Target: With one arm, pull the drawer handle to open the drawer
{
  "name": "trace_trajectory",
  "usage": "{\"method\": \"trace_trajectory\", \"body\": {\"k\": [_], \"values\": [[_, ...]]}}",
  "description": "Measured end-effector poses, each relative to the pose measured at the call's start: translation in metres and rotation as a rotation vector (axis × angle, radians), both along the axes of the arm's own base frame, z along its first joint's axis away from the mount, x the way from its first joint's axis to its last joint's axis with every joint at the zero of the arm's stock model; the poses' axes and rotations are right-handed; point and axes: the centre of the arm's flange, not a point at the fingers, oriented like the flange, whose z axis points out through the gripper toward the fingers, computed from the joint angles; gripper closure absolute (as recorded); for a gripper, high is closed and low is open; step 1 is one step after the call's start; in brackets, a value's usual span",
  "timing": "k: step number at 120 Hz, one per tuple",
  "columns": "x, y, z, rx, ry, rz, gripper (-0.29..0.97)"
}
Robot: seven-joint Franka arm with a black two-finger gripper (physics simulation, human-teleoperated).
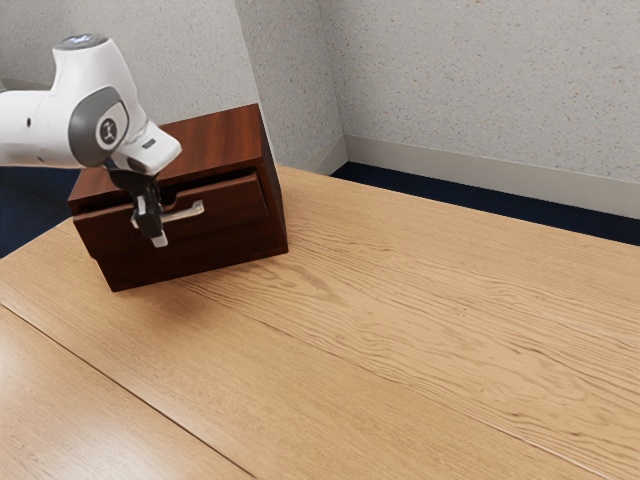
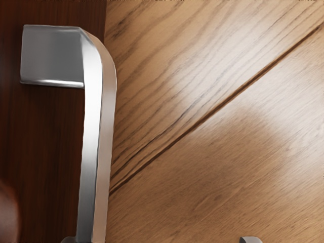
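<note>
The drawer chest [image 1: 215,140] is of dark red-brown wood, smooth and polished, with a fine grain. Its handle [image 2: 96,126] is silver metal with a brushed, satin shine. The counter [image 1: 420,330] is light wood with a strong wavy grain and a soft, half-matt gloss. The arm [image 1: 50,125] has white, smooth, glossy plastic shells. The pincer [image 1: 152,232] looks black and matt. The wall [image 1: 480,70] is rough and speckled grey.

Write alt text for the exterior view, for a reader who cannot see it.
A white robot arm reaches from the exterior view's left, its black gripper at the silver handle of a dark wooden drawer cabinet. The cabinet stands on a light wooden table, before a pale speckled wall.
</note>
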Motion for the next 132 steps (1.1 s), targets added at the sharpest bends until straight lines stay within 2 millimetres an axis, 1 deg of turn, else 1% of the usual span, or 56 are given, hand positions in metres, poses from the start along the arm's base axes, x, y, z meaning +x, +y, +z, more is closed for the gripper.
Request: {"method": "trace_trajectory", "body": {"k": [15,28,40,55,66,80,108,132], "values": [[-0.008,-0.003,0.003,-0.006,-0.003,0.005,0.35],[-0.015,-0.005,0.005,-0.012,-0.004,0.011,0.32],[-0.021,-0.008,0.008,-0.017,-0.009,0.016,0.34],[-0.03,-0.011,0.011,-0.023,-0.014,0.023,0.31],[-0.032,-0.017,0.012,-0.026,-0.017,0.023,0.33],[-0.034,-0.025,0.011,-0.033,-0.016,0.021,0.3],[-0.045,-0.037,0.007,-0.047,-0.017,0.03,0.27],[-0.051,-0.047,0.007,-0.054,-0.023,0.038,0.28]]}}
